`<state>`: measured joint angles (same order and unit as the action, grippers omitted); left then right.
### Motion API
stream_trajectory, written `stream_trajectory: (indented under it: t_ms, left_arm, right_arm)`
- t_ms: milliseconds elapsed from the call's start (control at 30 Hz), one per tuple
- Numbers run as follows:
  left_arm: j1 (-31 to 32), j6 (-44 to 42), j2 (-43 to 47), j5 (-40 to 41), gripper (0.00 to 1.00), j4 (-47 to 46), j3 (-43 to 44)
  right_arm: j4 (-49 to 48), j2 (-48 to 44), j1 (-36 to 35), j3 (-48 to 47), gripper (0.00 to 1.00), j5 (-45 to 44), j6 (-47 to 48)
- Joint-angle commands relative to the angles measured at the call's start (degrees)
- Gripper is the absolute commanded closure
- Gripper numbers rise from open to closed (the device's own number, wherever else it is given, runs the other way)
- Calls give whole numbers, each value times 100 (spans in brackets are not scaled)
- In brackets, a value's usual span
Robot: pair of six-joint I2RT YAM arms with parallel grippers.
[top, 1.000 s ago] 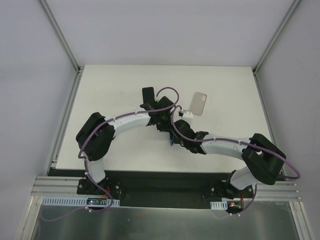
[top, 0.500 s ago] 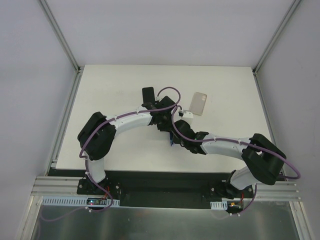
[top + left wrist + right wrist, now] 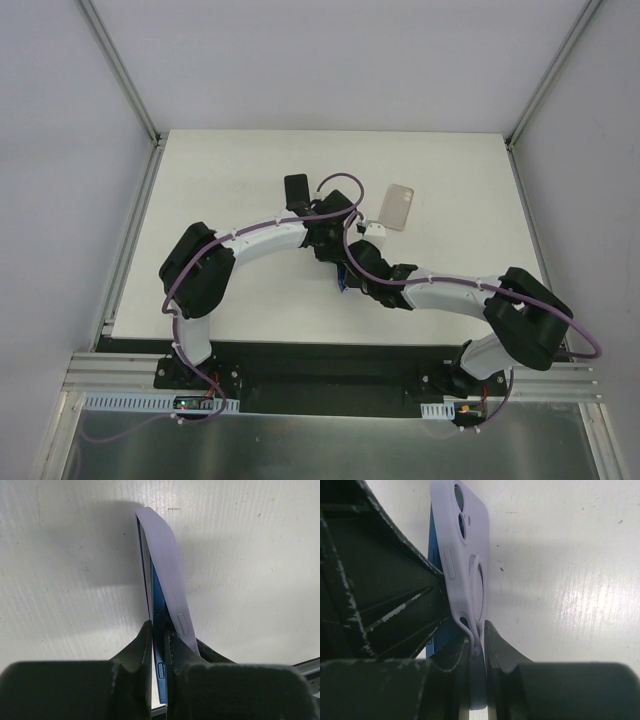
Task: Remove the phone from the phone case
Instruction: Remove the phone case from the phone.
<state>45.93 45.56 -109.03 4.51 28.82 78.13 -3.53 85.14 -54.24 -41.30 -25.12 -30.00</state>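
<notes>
Near the middle of the counter (image 3: 200, 180), the left gripper (image 3: 159, 639) is clamped on the edge of the blue phone (image 3: 155, 597). The right gripper (image 3: 478, 632) pinches the rim of the lavender case (image 3: 470, 555), which bows away from the phone at the gripped end and meets it at the other.

Case (image 3: 165, 570): pale lilac, plain, no print; the camera holes on its back look dark. Phone (image 3: 158, 610): bright blue edge w/ a thin black front rim. L end effector (image 3: 159, 630) & R end effector (image 3: 479, 630): matt black. Tabletop (image 3: 220, 170): off-white, fine ribbed lines, a few dark specks. L arm (image 3: 255, 240) & R arm (image 3: 450, 292): white links, black joints, purple cables (image 3: 340, 180). 2nd case (image 3: 398, 208): see-through beige-grey. Small flat item (image 3: 296, 188): black. Walls (image 3: 320, 60): light grey. Frame rails (image 3: 120, 70): silver.
</notes>
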Motion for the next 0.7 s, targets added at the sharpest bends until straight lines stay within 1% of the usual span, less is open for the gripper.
stream_trajectory:
  t_ms: [0,100,200,300,333,433,533,667]
  left_arm:
    - [-532,-759,-1033,1994,100,2102,-755]
    - [-734,-768,-682,1799,100,1865,-1097]
    - [-928,-900,-409,1623,100,1654,-1352]
    - [-937,-926,-373,1579,100,1627,-1405]
    - [-937,-926,-373,1562,100,1610,-1423]
    - [-937,-926,-347,1544,100,1583,-1467]
    - [-937,-909,-312,1561,100,1565,-1476]
    - [-937,-909,-224,1605,100,1557,-1485]
  right_arm:
    - [951,-639,89,183,99,-695,-6]
    - [942,-797,115,341,99,-774,20]
    - [794,-1008,317,648,99,-652,143]
    - [434,-1289,642,1044,99,-222,476]
    - [389,-1464,834,1115,99,-134,625]
    - [379,-1815,1108,1378,99,139,872]
    - [379,-2018,1354,1458,99,455,1171]
    - [379,-1914,1416,1327,99,693,1435]
